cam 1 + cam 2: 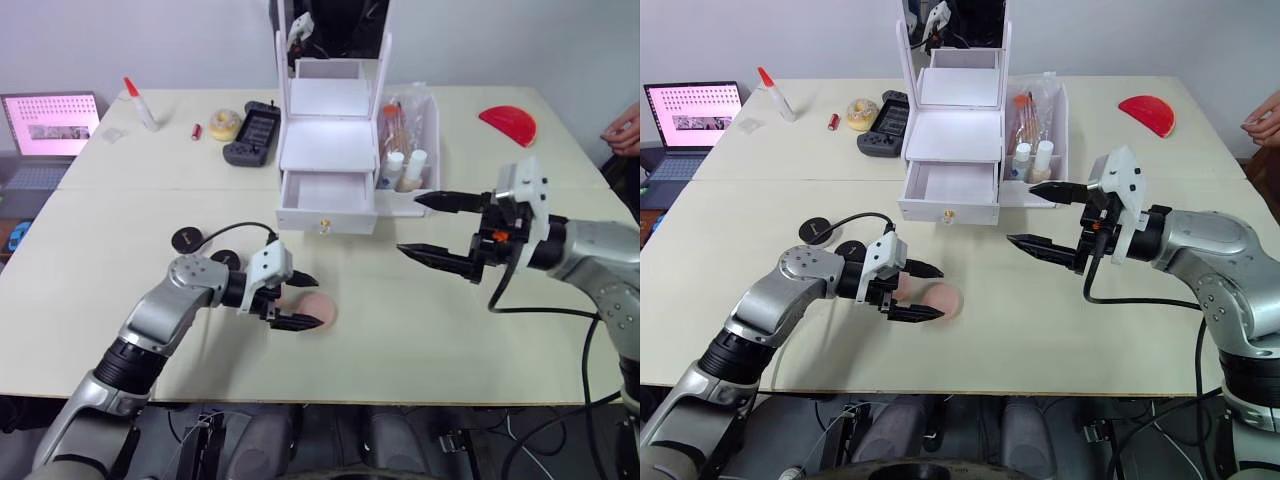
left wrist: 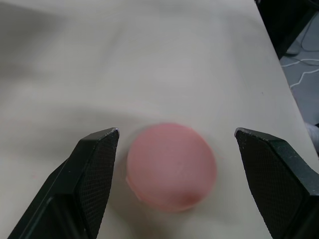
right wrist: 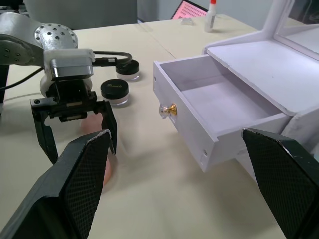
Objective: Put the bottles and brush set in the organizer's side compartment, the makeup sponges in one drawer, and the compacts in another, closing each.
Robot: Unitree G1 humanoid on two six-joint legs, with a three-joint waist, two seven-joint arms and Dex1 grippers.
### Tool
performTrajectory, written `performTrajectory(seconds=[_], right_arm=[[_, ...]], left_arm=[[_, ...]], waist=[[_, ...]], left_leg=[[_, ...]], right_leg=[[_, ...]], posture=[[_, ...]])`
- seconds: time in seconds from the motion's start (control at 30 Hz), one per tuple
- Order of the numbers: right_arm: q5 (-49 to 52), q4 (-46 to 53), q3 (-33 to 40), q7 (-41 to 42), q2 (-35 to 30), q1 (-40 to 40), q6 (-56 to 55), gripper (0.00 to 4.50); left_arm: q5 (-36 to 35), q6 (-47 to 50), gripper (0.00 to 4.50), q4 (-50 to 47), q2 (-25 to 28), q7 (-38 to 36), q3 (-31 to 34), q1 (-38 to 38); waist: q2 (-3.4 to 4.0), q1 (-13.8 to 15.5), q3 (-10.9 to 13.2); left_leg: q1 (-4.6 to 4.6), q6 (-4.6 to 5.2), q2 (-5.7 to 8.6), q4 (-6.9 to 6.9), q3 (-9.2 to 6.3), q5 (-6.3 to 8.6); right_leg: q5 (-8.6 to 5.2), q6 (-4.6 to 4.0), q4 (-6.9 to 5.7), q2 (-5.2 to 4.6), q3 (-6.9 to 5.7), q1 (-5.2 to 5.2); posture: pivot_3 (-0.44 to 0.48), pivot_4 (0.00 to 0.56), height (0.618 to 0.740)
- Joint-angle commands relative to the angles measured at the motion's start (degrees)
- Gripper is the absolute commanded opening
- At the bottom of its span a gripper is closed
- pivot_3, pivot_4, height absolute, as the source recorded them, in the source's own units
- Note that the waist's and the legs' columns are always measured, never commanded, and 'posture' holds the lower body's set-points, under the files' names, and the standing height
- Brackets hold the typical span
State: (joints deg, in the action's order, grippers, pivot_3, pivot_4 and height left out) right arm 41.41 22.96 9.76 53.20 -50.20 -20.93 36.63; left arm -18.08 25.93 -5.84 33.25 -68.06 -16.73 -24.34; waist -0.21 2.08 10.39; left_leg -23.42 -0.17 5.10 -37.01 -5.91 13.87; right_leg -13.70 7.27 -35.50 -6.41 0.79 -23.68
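Pink makeup sponge (image 2: pixel 171 167) sits on the tabletop (image 1: pixel 400 330), lower centre of frame, right between the left gripper's (image 1: pixel 292 301) spread fingers.

The fingers straddle the sponge, one on each side, not clearly touching it. Just behind, two black compacts (image 3: pixel 114 92) lie side by side near the arm. Up at centre frame stands the white organizer (image 1: pixel 328 150), bottom drawer (image 3: pixel 209 107) pulled open and bare inside; its side compartment (image 1: pixel 425 125) on the right holds bottles (image 1: pixel 404 170) and the brush set (image 1: pixel 395 120). The right gripper (image 1: pixel 432 226) hovers centre-right, fingers wide apart, holding nothing, just beside the open drawer.
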Motion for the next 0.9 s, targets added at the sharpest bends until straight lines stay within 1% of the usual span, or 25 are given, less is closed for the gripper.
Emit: performTrajectory(seconds=[0.03, 0.1, 0.27, 0.4, 0.63, 0.9], right_arm=[[-0.31, 0.44, 0.84, 0.07, 0.33, -1.17, -1.21, 4.50], [-0.30, 0.46, 0.82, 0.06, 0.34, -1.16, -1.21, 4.50], [-0.31, 0.88, 0.97, -0.27, 0.19, -0.70, -0.97, 4.50], [-0.04, 1.49, 1.28, -0.71, 0.22, -0.16, -0.71, 4.50], [-0.50, 1.10, 1.25, -1.52, 0.07, 0.14, -0.70, 4.50], [-2.59, -0.94, 0.23, -2.17, -0.09, -0.87, -0.61, 4.50]], left_arm=[[-0.17, -0.25, 3.93, -0.38, -0.50, 1.06, 0.87, -0.01], [0.33, -0.52, 4.47, 0.80, -1.01, 1.44, 0.32, -0.42], [0.05, 0.17, 4.49, 2.71, -1.94, 0.42, -0.46, -1.01], [1.22, 0.13, 4.49, 3.43, -1.87, 0.22, -1.30, -1.09], [1.93, 0.85, 4.49, 2.43, -1.13, -0.97, -3.01, -1.13], [5.58, -0.66, 4.49, 4.44, -1.19, -0.12, -4.39, -1.20]], waist=[[0.00, 0.02, 0.00], [0.00, 0.05, 0.00], [0.00, 0.03, 0.00], [0.00, -0.03, 0.00], [0.00, 0.01, 0.00], [0.01, 0.01, -0.01]], left_leg=[[0.00, 0.00, 0.00, 0.00, 0.00, 0.00], [0.00, 0.00, 0.00, 0.00, 0.00, 0.00], [0.00, 0.00, 0.01, 0.00, 0.00, 0.00], [0.00, 0.00, 0.01, 0.00, 0.00, 0.00], [0.00, 0.00, 0.01, 0.00, 0.00, 0.00], [0.00, 0.00, 0.01, 0.00, 0.00, 0.00]], right_leg=[[0.00, 0.00, 0.00, 0.00, 0.00, 0.00], [0.00, 0.00, 0.00, 0.00, 0.00, 0.00], [0.00, 0.00, 0.00, 0.00, 0.00, 0.00], [0.00, 0.00, -0.01, 0.00, 0.00, -0.01], [0.00, 0.00, -0.01, -0.01, 0.00, 0.00], [0.00, 0.00, -0.01, 0.00, 0.00, 0.00]], posture=[[0.000, 0.150, 0.738], [0.000, 0.150, 0.738], [0.000, 0.150, 0.738], [0.000, 0.150, 0.738], [0.000, 0.150, 0.738], [0.000, 0.150, 0.738]])
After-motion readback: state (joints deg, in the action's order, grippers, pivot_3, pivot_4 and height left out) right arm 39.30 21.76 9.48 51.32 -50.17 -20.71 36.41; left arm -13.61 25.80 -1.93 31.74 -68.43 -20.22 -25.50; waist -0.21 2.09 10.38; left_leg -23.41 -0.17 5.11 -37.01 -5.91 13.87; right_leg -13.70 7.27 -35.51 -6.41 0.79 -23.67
